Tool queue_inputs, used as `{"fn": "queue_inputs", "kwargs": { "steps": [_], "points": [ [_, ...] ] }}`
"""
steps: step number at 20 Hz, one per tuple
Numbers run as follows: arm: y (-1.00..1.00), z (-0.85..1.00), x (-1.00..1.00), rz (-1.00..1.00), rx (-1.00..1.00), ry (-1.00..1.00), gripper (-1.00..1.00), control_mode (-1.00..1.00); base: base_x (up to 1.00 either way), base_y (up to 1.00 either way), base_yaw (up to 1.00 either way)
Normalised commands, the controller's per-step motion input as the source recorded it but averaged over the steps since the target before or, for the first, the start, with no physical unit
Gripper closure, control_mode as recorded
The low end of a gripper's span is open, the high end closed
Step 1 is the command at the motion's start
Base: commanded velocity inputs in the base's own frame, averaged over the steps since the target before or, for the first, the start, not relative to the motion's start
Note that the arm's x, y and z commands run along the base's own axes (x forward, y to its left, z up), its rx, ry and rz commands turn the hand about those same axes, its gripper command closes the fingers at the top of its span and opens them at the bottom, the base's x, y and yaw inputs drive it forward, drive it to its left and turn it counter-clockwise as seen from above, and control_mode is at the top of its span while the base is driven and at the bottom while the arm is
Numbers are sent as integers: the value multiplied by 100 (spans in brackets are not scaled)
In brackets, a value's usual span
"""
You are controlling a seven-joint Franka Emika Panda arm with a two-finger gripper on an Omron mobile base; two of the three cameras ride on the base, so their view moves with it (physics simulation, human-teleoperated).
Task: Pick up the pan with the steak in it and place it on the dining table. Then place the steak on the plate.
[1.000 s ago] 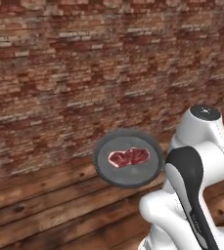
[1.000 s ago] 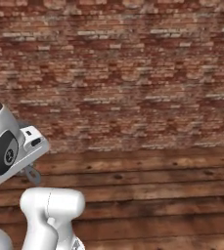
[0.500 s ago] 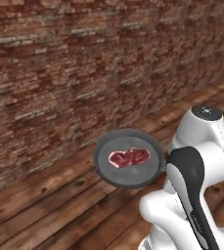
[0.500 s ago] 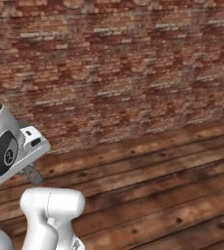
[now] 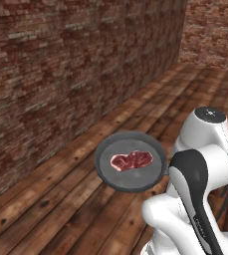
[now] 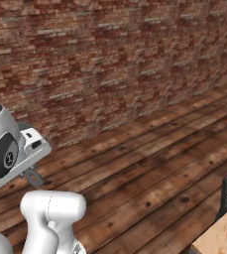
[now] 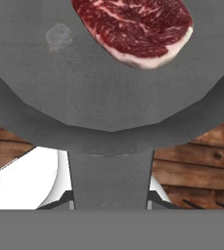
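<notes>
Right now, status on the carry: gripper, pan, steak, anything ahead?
Gripper shut on pan handle. Pan held level above wood floor, steak lying inside. Brick wall alongside; light wood corner at lower right of right base view.

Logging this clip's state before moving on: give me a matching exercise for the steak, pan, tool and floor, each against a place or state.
Things:
1. steak
2. pan
3. tool
4. floor

States:
A. shut on the pan's handle
B. brown wood planks
C. held in the air above the floor
D. lying inside the pan

Pairs: 1-D, 2-C, 3-A, 4-B
</notes>
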Motion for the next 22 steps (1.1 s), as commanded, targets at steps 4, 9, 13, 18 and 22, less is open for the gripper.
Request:
{"fn": "queue_inputs", "kwargs": {
  "steps": [4, 9, 13, 18, 22],
  "points": [
    [0, 0, 0, 0, 0, 0, 100, 100, 0, 0, -49],
    [0, 0, 0, 0, 0, 0, 100, 100, 0, 0, -49],
    [0, 0, 0, 0, 0, 0, 100, 100, 0, 0, -48],
    [0, 0, 0, 0, 0, 0, 100, 100, 2, 0, -47],
    [0, 0, 0, 0, 0, 0, 100, 100, 2, 0, -47]
  ]
}}
